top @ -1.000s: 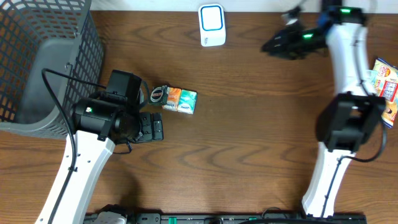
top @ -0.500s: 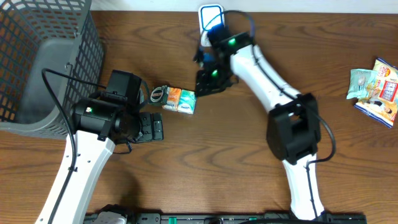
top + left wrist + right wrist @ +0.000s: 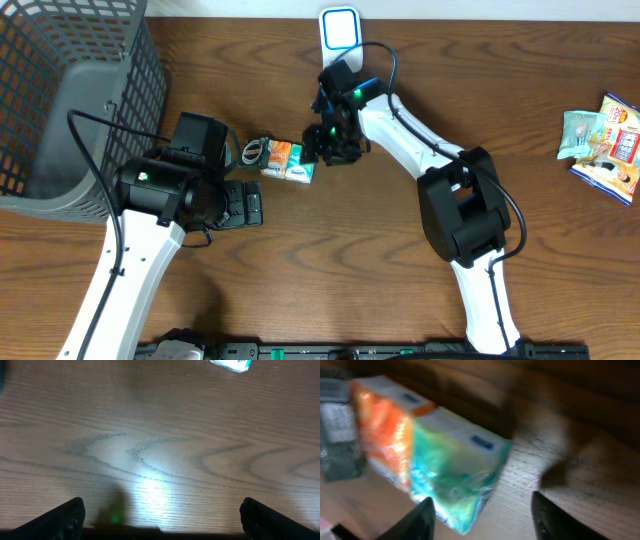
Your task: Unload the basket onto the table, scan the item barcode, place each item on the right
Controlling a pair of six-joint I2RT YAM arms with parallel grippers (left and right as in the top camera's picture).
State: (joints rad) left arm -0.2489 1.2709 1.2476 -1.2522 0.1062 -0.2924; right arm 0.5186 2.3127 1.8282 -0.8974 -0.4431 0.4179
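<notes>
Teal-and-orange pack (image 3: 289, 160) lies flat, apart from the scanner (image 3: 341, 40), so the right claw (image 3: 481, 497) hangs part-open over its teal end, gripping nothing yet; the left claw (image 3: 161, 505) gapes wide, empty.

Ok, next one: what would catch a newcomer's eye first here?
The right gripper stands out, open right at the orange and teal pack near the middle of the table. To the left, the left gripper hangs open over bare wood beside a grey basket. A white scanner stands at the far edge.
</notes>
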